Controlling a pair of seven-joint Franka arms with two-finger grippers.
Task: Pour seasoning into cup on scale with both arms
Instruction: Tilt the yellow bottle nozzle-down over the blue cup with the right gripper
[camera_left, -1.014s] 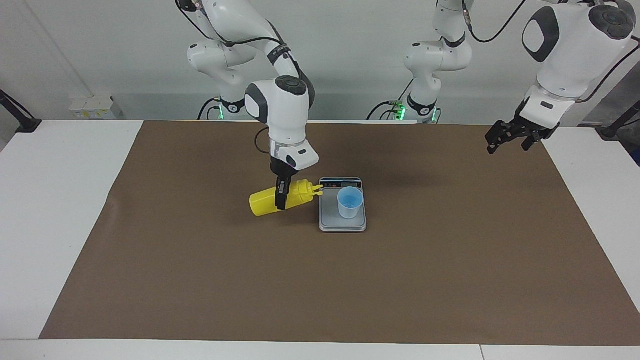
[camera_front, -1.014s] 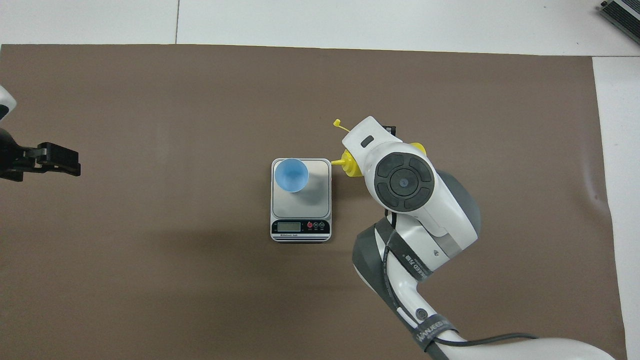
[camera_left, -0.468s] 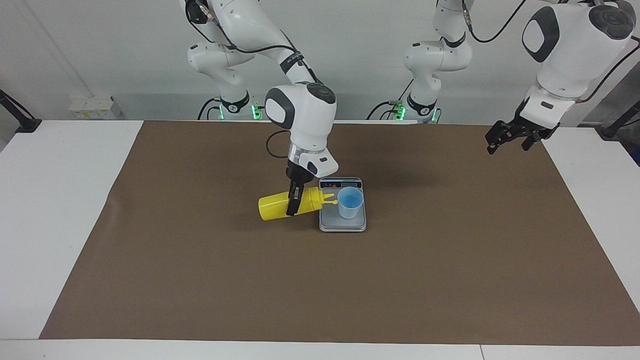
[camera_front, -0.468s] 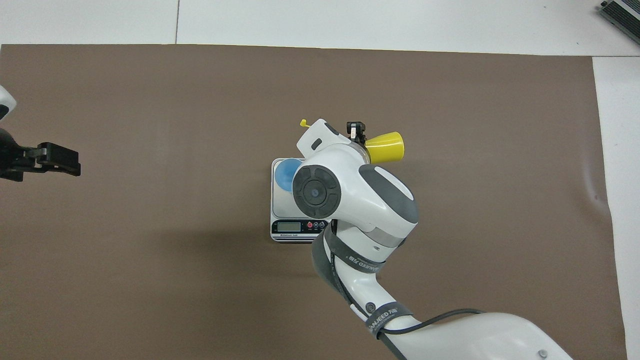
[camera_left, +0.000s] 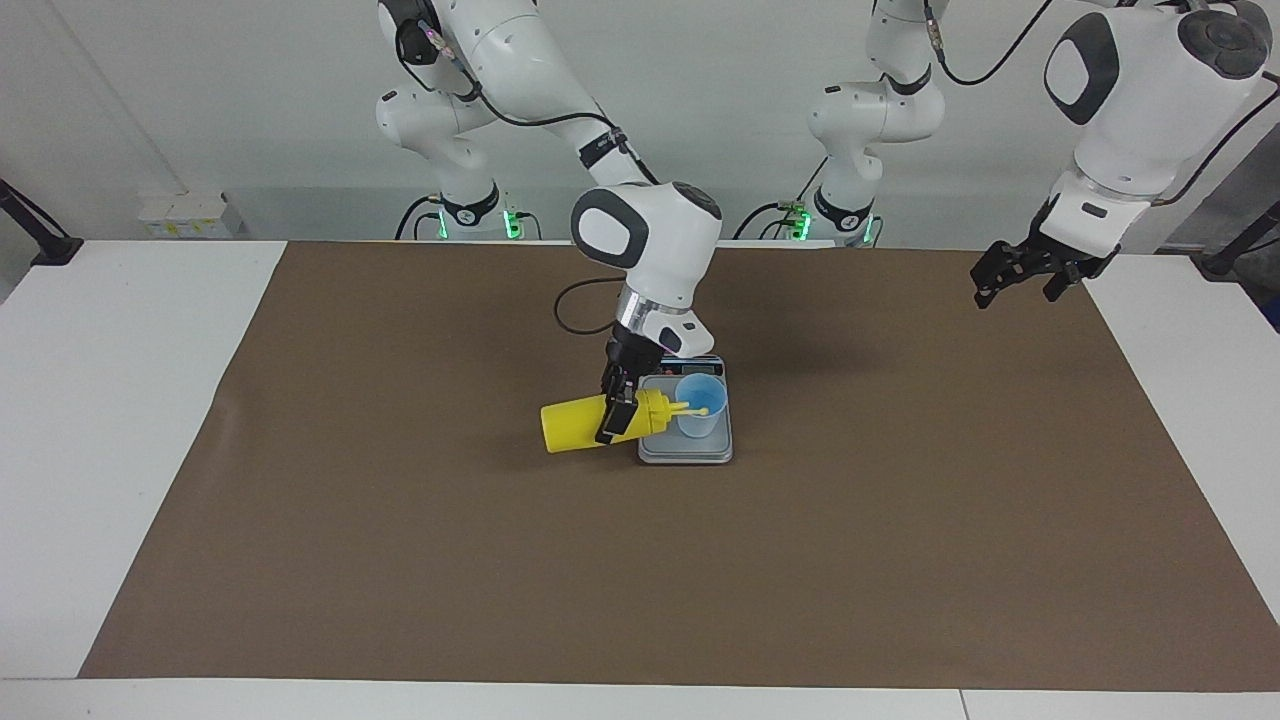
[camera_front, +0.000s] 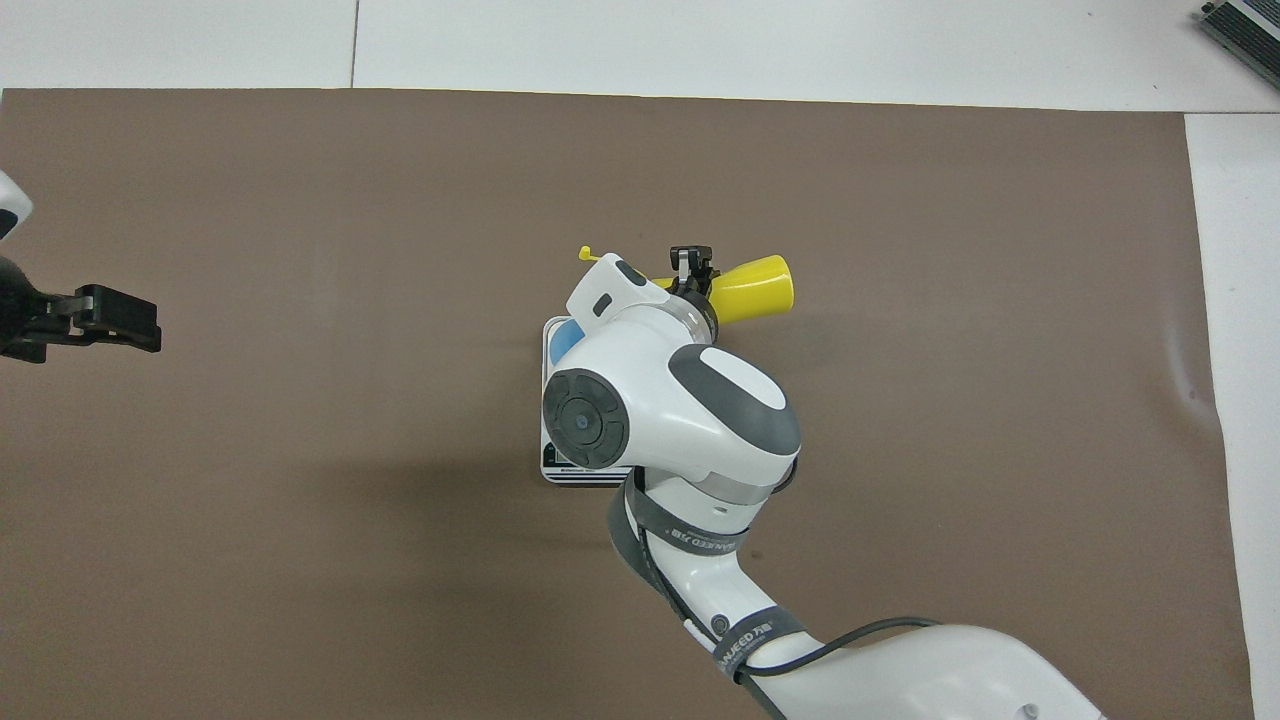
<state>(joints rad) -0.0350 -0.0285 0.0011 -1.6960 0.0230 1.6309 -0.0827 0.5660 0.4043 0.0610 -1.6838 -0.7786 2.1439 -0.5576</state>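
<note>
1. Gripping the bottle (camera_left: 585, 424) around its middle, the right gripper (camera_left: 618, 411) holds it on its side in the air, fingers closed on the yellow body, nozzle end aimed at the cup (camera_left: 699, 405)
2. Seen from the facing camera, the bottle's base sticks out at 9 o'clock from the gripper and the nozzle at 3 o'clock, its tip just over the cup's rim; whether it touches the rim I cannot tell
3. Cup stands upright on the scale (camera_left: 686, 447), on the plate's part farther from the robots, toward the left arm's end of it
4. Scale lies flat on the brown mat (camera_left: 900, 560), about mid-table, its display end toward the robots
5. From overhead, the right arm's wrist covers most of the scale (camera_front: 549, 465) and cup (camera_front: 566, 336); the bottle's base (camera_front: 752, 285) pokes out at 2 o'clock from the wrist, and the thin cap strap (camera_front: 588, 255) shows at 11 o'clock
6. Left gripper (camera_left: 1018, 274) waits in the air over the mat's edge at the left arm's end, well apart from the scale, its fingers spread open and holding nothing
</note>
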